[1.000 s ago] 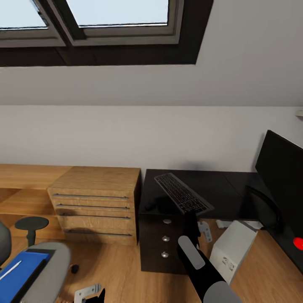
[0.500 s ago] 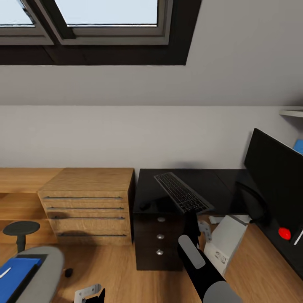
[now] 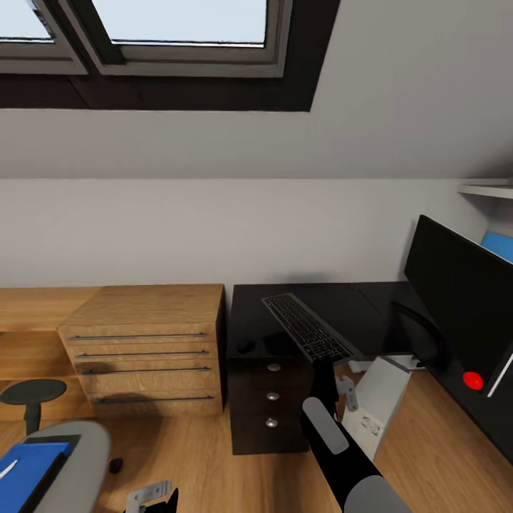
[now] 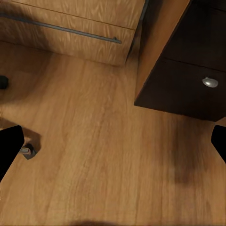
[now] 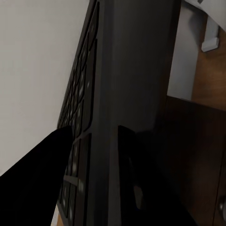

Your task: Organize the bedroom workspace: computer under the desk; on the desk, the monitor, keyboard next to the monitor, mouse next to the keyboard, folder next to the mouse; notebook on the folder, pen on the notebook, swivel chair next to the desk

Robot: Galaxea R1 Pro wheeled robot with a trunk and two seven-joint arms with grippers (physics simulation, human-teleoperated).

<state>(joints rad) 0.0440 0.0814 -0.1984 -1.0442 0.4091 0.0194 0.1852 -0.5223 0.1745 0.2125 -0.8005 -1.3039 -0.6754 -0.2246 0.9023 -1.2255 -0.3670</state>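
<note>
My right gripper (image 3: 324, 369) is shut on the near edge of the dark grey keyboard (image 3: 308, 328) and holds it tilted above the front of the black desk (image 3: 363, 306). In the right wrist view the keyboard (image 5: 94, 113) sits between the two black fingers (image 5: 44, 179). The small black mouse (image 3: 246, 347) lies on the desk's left end. The monitor (image 3: 459, 292) stands at the right, its red dot low. The light grey computer (image 3: 374, 406) is on the floor under the desk. The swivel chair (image 3: 71, 456) at lower left carries the blue folder (image 3: 28, 470). My left gripper (image 4: 113, 146) hangs open over the floor.
Light oak drawers (image 3: 142, 342) with bar handles stand left of the desk's dark drawer unit (image 3: 271, 406). A skylight (image 3: 178, 21) is set in the sloped wall. A chair caster (image 4: 28, 151) rests on the wood floor (image 4: 108, 155) near the left fingers.
The head view has swung right, so the room slides left and more of the monitor shows. The keyboard stays gripped at the same place in the picture.
</note>
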